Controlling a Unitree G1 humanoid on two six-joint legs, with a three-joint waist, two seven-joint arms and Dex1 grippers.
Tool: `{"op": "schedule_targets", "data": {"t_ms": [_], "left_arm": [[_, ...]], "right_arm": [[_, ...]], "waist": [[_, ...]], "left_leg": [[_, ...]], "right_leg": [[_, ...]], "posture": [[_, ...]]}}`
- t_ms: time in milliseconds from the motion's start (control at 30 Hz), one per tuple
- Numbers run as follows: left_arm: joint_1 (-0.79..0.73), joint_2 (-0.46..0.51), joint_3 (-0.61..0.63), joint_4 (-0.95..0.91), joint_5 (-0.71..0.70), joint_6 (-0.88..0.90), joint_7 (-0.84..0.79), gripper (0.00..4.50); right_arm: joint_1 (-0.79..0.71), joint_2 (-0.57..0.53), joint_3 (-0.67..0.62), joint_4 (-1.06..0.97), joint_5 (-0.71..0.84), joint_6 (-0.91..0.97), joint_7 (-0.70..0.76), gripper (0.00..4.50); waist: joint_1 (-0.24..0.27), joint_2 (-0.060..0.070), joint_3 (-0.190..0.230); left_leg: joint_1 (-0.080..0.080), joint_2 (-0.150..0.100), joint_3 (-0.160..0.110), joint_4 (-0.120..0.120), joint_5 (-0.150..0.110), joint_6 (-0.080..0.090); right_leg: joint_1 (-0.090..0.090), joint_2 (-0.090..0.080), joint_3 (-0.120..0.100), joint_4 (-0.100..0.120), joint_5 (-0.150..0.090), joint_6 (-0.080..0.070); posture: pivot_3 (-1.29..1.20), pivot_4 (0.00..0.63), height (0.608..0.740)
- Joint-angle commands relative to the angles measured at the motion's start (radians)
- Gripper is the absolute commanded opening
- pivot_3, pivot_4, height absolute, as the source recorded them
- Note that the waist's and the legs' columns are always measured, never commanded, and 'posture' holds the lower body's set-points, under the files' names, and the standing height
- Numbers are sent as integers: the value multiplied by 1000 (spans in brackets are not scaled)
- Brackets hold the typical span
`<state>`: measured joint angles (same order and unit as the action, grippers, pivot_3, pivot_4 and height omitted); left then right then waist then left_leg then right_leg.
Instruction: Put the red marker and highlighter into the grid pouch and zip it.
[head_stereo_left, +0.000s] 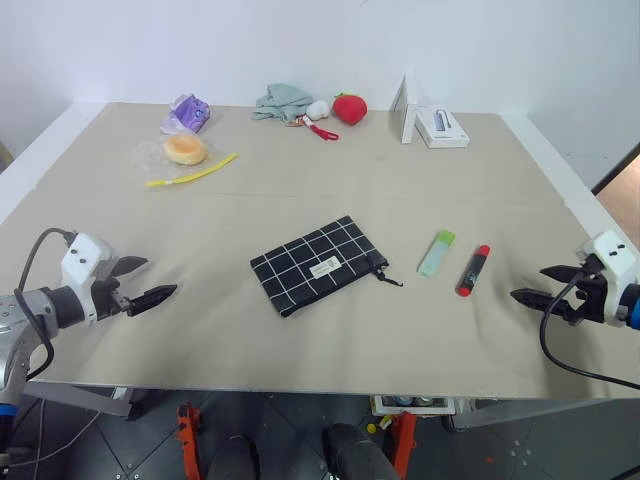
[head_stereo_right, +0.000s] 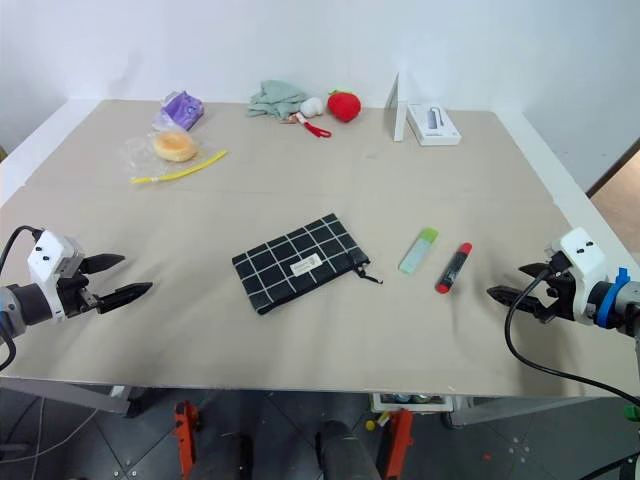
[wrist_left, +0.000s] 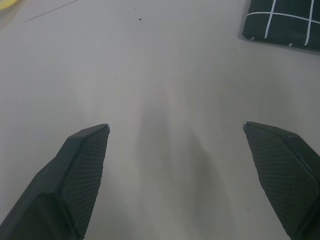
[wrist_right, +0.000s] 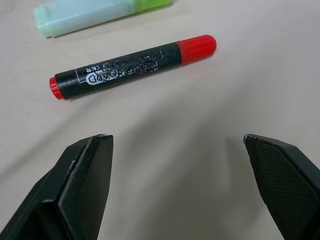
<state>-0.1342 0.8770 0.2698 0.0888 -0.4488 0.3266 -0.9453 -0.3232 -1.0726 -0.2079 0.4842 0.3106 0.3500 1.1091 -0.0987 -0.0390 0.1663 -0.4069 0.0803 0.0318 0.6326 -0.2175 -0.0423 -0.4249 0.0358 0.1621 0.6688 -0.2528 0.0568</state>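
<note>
Red marker lies beyond the spread-open right gripper; left gripper, also spread, faces the grid pouch.

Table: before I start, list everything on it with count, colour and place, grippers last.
grid pouch: 1, black with white lines, table centre
highlighter: 1, pale green, right of pouch
red marker: 1, black with red cap, right of highlighter
yellow stick: 1, far left
bun in clear wrap: 1, tan, far left
purple packet: 1, far left edge
cloth: 1, grey-green, far edge
strawberry plush: 1, red, far edge
white box: 1, far right
left gripper: open, empty, near left edge
right gripper: open, empty, near the marker
</note>
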Motion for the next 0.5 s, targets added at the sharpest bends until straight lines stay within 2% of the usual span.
{"op": "schedule_targets", "data": {"t_ms": [33,500], "left_arm": [[-18,-4,9,-15,5,3,7,4429],[-63,-10,4,22,36,20,20,4429]], "right_arm": [[-4,-10,-51,-36,15,3,-8,4500],[-11,-5,-57,-51,16,10,-19,4500]], "waist": [[0,0,0],[0,0,0]], "left_leg": [[0,0,0,0,0,0],[1,0,0,2,0,0]], "right_leg": [[0,0,0,0,0,0],[0,0,0,3,0,0]], "posture": [[0,150,730],[0,150,730]]}}
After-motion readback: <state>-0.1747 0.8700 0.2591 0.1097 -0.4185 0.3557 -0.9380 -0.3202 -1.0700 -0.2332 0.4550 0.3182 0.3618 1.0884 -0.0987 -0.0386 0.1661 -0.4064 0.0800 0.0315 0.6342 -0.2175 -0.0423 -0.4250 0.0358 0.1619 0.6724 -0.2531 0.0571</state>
